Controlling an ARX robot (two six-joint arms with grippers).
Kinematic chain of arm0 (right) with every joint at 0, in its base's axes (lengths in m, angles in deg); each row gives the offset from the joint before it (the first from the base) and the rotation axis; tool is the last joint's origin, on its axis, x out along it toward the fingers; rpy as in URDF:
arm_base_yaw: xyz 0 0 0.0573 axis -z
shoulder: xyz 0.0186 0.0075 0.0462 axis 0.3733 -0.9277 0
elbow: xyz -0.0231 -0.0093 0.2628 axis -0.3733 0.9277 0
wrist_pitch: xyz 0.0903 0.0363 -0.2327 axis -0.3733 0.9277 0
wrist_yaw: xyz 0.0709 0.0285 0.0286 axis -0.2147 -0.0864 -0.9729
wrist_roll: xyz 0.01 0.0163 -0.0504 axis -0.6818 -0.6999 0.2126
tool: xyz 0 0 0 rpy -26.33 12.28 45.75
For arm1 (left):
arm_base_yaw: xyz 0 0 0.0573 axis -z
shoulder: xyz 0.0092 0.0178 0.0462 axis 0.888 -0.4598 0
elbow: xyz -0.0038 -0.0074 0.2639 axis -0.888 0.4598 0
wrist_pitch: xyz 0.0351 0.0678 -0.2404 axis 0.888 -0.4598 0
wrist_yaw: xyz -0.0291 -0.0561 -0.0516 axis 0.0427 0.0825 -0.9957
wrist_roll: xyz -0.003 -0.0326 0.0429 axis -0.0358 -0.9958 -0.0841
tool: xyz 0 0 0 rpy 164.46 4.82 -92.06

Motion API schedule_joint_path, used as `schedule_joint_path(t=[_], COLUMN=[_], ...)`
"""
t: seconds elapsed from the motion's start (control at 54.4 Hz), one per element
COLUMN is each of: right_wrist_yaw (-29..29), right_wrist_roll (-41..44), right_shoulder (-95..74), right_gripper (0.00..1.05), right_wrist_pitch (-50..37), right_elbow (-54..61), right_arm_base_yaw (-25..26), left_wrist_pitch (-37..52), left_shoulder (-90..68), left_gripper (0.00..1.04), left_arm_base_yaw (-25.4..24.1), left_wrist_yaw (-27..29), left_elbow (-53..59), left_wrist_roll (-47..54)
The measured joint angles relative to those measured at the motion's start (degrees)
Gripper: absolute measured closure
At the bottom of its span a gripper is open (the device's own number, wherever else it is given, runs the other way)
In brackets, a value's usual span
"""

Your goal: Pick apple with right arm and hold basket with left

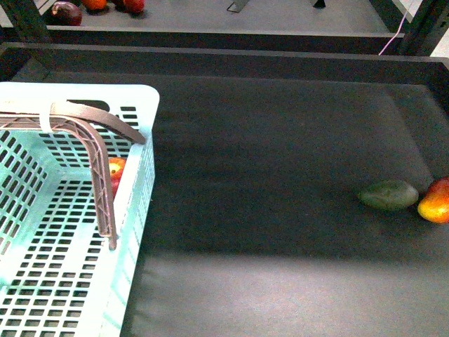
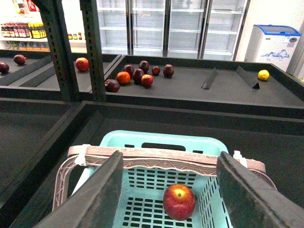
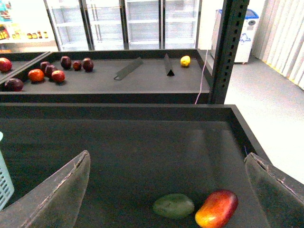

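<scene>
The pale turquoise basket (image 1: 133,210) stands at the left of the dark shelf, its brown ribbed handle (image 1: 98,161) swung up. The red apple (image 1: 116,172) lies inside it by the right wall, half hidden behind the handle. In the left wrist view the apple (image 2: 179,201) rests on the basket floor (image 2: 142,209), yellow stem dimple up. My left gripper (image 2: 173,190) is open above the basket, jaws wide on either side of the apple, touching nothing. My right gripper (image 3: 166,190) is open and empty above the shelf. Neither gripper shows in the front view.
A dark green oval fruit (image 1: 388,194) and a red-yellow mango-like fruit (image 1: 436,201) lie together at the shelf's right edge; both also show in the right wrist view (image 3: 173,205). A raised shelf lip (image 1: 224,56) runs along the back. More fruit (image 2: 137,75) lies on the farther shelf.
</scene>
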Motion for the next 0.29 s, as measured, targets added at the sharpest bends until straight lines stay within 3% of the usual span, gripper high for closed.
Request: schedule_joint_path(t=[0.202, 0.294], right_wrist_yaw=[0.0, 0.0], right_wrist_roll=[0.0, 0.0], right_shoulder=[0.0, 0.0], right_gripper=[0.09, 0.09], right_wrist_pitch=[0.0, 0.0], right_elbow=[0.0, 0.0], right_arm_base_yaw=[0.0, 0.0], left_wrist_pitch=[0.0, 0.0], left_shoulder=[0.0, 0.0], left_gripper=[0.07, 0.08], left_arm_base_yaw=[0.0, 0.0], left_wrist_yaw=[0.0, 0.0], left_elbow=[0.0, 0.0], left_wrist_roll=[0.0, 0.1])
